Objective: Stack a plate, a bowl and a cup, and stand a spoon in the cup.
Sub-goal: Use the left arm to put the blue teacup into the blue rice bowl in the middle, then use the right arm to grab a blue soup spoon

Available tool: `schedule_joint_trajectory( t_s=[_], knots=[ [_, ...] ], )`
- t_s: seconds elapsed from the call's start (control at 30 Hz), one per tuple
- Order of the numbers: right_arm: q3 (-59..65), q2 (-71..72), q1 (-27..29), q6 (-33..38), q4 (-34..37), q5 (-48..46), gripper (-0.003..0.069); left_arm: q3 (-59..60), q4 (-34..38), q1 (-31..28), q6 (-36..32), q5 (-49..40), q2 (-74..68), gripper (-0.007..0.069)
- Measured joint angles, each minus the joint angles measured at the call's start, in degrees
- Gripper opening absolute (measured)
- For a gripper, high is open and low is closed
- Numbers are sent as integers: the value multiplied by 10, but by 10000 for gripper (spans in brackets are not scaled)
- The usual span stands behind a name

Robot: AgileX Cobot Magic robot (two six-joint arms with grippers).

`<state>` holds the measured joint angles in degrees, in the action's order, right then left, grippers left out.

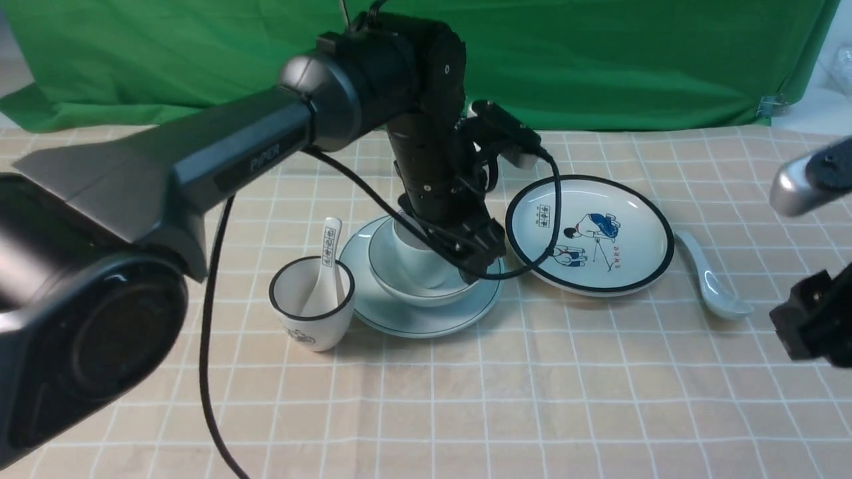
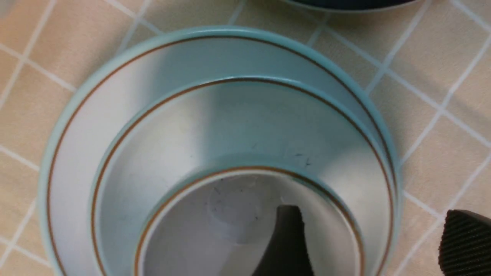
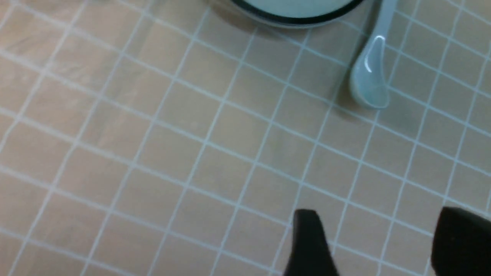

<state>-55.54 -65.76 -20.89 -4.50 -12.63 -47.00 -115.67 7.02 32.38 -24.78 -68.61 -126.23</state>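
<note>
Hiding part of the cup [image 1: 416,256], the left gripper [image 2: 370,237] is spread; the right gripper [image 3: 378,241], partly cropped, is also spread.

White cup [image 1: 311,305] with a thick black rim and a printed side, upright on the left part of a table [image 1: 566,399] spread with a beige cloth in a white grid. A white spoon [image 1: 329,256] with dark marks on its handle leans inside it, handle up. Toward the table's far edge, right of the middle, lies a white plate [image 1: 579,256] with a thick black rim and blue-clad cartoon figures. Green fabric [image 1: 632,66] hangs behind the far edge.
</note>
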Motion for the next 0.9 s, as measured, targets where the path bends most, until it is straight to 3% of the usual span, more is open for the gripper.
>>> schedule_joint_trajectory(
  t_s=[0.17,0.27,0.37,0.53,0.73,0.9],
  knots=[
    [-67,-124,92,81,94,21,449,0,9,0,61,-9,66,431],
    [-150,-252,135,131,146,31,449,10,36,0,89,-9,145,192],
    [-228,-352,165,142,153,11,449,54,59,0,94,-9,226,39],
    [-323,-470,189,146,155,-9,449,163,63,0,86,9,357,1],
    [-410,-573,191,146,158,-14,449,390,54,0,73,190,559,0],
    [-423,-593,191,150,158,8,402,478,40,0,61,265,634,0]
  ],
)
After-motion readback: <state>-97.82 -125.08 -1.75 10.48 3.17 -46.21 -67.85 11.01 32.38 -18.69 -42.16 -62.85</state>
